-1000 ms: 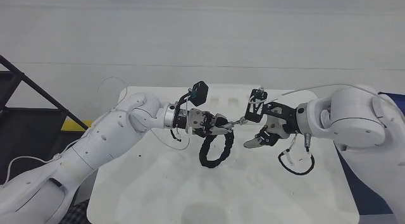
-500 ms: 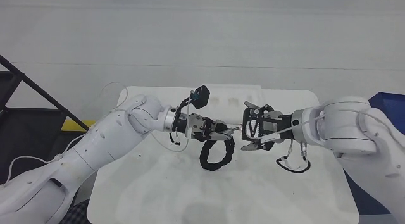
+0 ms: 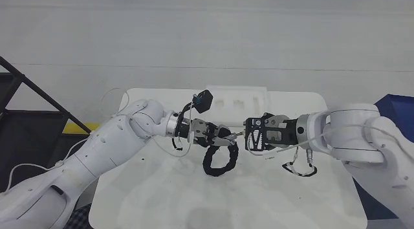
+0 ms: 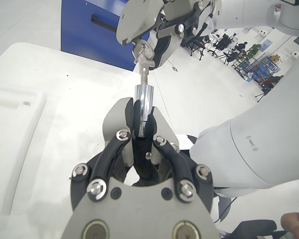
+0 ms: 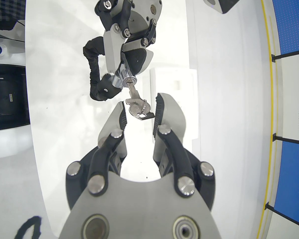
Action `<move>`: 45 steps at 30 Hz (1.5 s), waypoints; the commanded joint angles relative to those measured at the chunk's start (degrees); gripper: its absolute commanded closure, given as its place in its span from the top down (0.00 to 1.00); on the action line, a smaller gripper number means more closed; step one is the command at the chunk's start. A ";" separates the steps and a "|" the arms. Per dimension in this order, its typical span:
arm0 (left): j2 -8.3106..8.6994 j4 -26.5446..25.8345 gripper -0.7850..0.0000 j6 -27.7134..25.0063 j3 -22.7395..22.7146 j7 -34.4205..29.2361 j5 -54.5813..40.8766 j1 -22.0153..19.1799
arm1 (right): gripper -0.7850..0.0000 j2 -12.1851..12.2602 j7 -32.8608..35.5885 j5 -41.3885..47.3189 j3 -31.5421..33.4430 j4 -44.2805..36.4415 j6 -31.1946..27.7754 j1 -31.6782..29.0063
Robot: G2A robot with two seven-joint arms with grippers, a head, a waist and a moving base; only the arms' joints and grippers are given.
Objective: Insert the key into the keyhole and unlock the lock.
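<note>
A silver key (image 5: 136, 101) has its blade in the keyhole of a chrome lock (image 5: 124, 78), above a white table (image 3: 149, 193). The right claw (image 5: 139, 112) is closing around the key's head. The left claw (image 4: 142, 115) is clenched on the lock's barrel, with a black cable loop (image 3: 220, 159) hanging beneath.

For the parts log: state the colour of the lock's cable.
Black cable, clearest in the right wrist view.

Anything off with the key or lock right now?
Yes: the key sits only partway in the lock held by the left tool, blade exposed. A second key on its ring hangs beside the head.
</note>
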 commanded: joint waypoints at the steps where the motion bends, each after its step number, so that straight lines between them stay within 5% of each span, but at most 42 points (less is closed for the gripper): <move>1: -0.04 0.11 0.00 0.00 -0.34 -0.21 -0.19 0.19 | 0.20 -0.04 0.12 0.02 -0.40 -0.18 0.16 0.24; 6: -0.16 0.02 0.00 0.00 -1.22 -0.62 -0.48 0.67 | 0.00 -0.13 0.19 0.21 -1.23 -0.42 0.47 1.00; 23: -1.16 -1.43 0.00 0.00 -3.09 -0.97 2.53 1.95 | 0.00 -0.09 0.94 19.84 -0.34 6.25 13.04 0.56; 45: -2.30 -2.16 0.00 0.00 -5.03 3.43 9.75 3.33 | 0.00 -0.51 2.42 32.28 0.62 9.08 30.50 -0.76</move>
